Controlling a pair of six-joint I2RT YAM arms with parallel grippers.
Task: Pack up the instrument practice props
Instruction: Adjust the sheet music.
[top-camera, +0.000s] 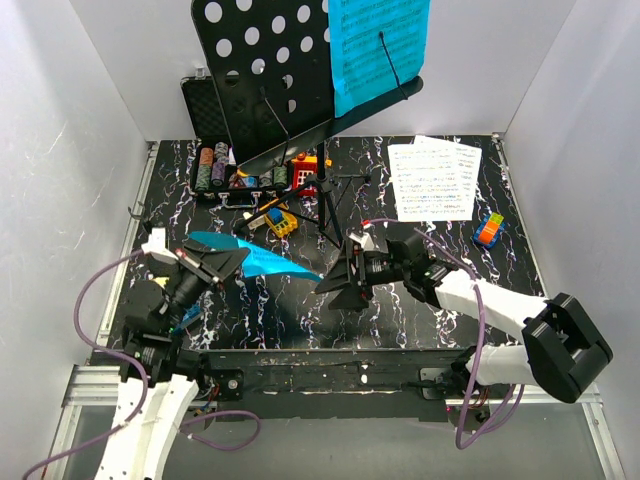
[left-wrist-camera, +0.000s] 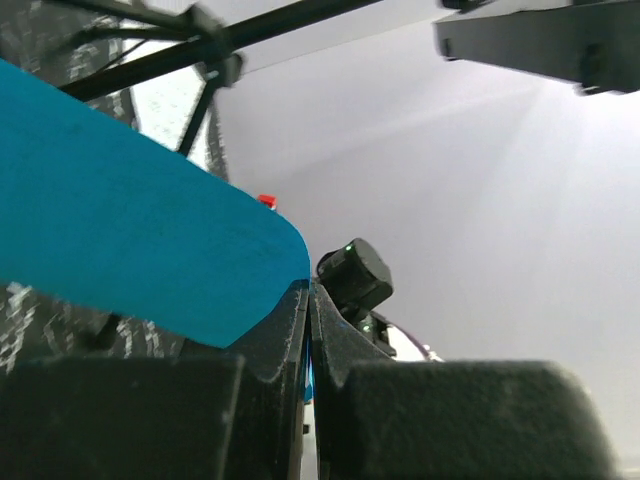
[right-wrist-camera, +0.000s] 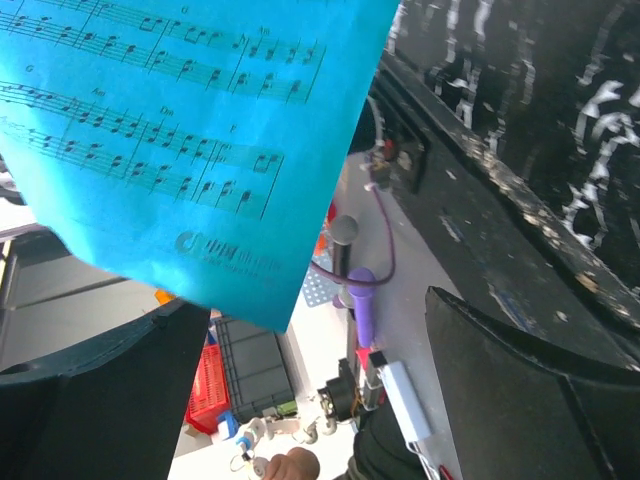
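Note:
The black music stand (top-camera: 270, 70) with its hole-punched desk stands at the back centre, its tripod legs (top-camera: 328, 205) on the table. One blue sheet-music page (top-camera: 380, 50) rests on the desk. A second blue page (top-camera: 262, 260) (left-wrist-camera: 130, 230) hangs over the table at front left, with my left gripper (top-camera: 225, 262) (left-wrist-camera: 308, 300) shut on its edge. My right gripper (top-camera: 345, 275) (right-wrist-camera: 320, 340) is open just right of that page. In the right wrist view the page's printed corner (right-wrist-camera: 190, 130) hangs over the left finger (right-wrist-camera: 90, 400), touching neither finger.
White sheet-music pages (top-camera: 433, 178) lie at back right, with a coloured cube (top-camera: 488, 230) beside them. The open black poker chip case (top-camera: 215, 165) sits at back left. Small toy blocks (top-camera: 280, 220) lie by the stand's legs. White walls enclose the table.

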